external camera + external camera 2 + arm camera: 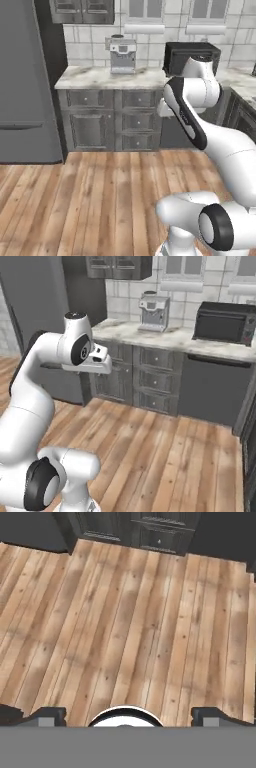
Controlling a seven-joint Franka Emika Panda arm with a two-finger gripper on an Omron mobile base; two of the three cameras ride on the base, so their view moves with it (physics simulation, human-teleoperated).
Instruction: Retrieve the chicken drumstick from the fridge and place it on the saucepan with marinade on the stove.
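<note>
Claw (128, 716) spread as wide as it goes, two small dark finger tips (48, 716) far apart at the bottom of the hand view, nothing between them — held above bare wooden plank floor (125, 622), pointing down at it. In the base views, hand tucked under the folded white arm (192, 107), well above the floor and in front of the cabinets.

Beyond the floor, a run of dark grey panelled base cabinets with small round knobs (112, 120) under a pale marbled countertop (107, 77). On that counter, against the tiled wall, a silver-and-black coffee machine (122, 55); to its right a black boxy toaster oven (222, 321). Right of the drawers, a plain flat dark grey panel (212, 388) below the counter. Dark upper cabinets (82, 11) on the far wall, above and left of the coffee machine.

Tall dark grey metallic fridge (25, 82) at the far left, beside the cabinet run, doors closed, with a horizontal seam low on its front. Chicken drumstick hidden — cannot tell where it lies. Arm well apart from the fridge.
</note>
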